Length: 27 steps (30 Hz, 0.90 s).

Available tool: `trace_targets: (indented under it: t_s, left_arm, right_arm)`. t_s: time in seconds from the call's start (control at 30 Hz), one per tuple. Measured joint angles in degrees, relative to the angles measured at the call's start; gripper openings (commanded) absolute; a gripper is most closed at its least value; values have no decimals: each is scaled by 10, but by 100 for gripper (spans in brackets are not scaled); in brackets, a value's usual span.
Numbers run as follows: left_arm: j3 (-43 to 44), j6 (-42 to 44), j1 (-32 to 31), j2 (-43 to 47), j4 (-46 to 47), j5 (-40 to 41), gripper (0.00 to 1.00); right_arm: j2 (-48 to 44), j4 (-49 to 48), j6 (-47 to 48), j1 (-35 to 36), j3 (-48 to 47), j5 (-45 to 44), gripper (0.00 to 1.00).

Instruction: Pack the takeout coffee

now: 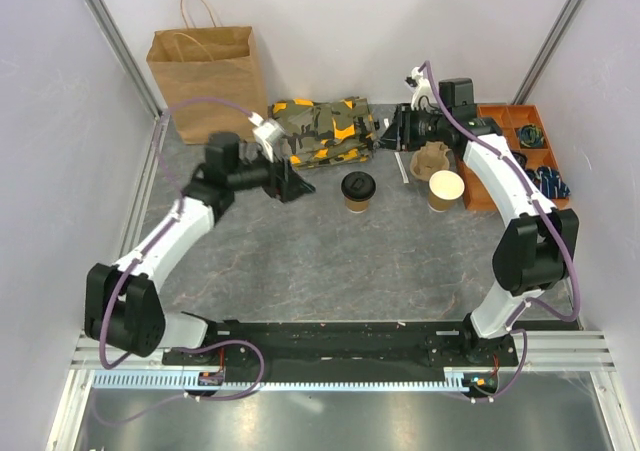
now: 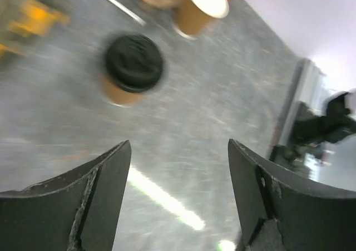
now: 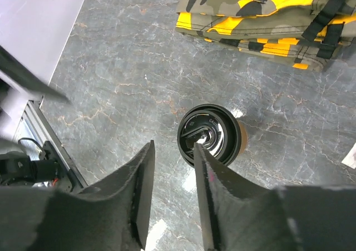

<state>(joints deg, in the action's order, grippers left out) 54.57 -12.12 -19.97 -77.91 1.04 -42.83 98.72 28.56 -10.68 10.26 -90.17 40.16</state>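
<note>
The takeout coffee [image 1: 357,189], a small brown paper cup with a black lid, stands upright on the grey table near the middle. My left gripper [image 1: 293,183] hovers a little to its left, open and empty; its wrist view shows the coffee [image 2: 133,66] ahead of the jaws, apart from them. My right gripper [image 1: 398,131] hangs above and behind the cup. In the right wrist view the black lid [image 3: 214,133] lies well below my right gripper [image 3: 172,149], whose jaws stand narrowly open with the lid's edge showing between them.
A brown paper bag [image 1: 205,81] stands at the back left. A camouflage and yellow pouch [image 1: 325,131] lies behind the coffee. To the right stand a lidless brown cup [image 1: 445,188], a pulp carrier tray [image 1: 432,159] and an orange parts tray [image 1: 520,136].
</note>
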Motion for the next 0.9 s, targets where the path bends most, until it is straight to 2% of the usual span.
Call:
trace_targets:
  t_s: [0.07, 0.23, 0.37, 0.6, 0.9]
  left_arm:
    - [57, 60, 50, 5, -76, -19, 80]
    - [145, 156, 136, 7, -171, -36, 81]
    - [174, 174, 144, 6, -195, -56, 84]
    - [169, 171, 144, 6, -195, -80, 88]
    - [134, 150, 144, 7, -185, -85, 90]
  right_arm:
    - [-5, 2, 5, 0, 0, -1, 46]
    - [-6, 10, 23, 1, 0, -21, 50]
    - [-6, 26, 52, 1, -1, -75, 49]
    - [-6, 67, 122, 1, -23, -193, 50]
    - [2, 100, 153, 1, -26, -251, 49]
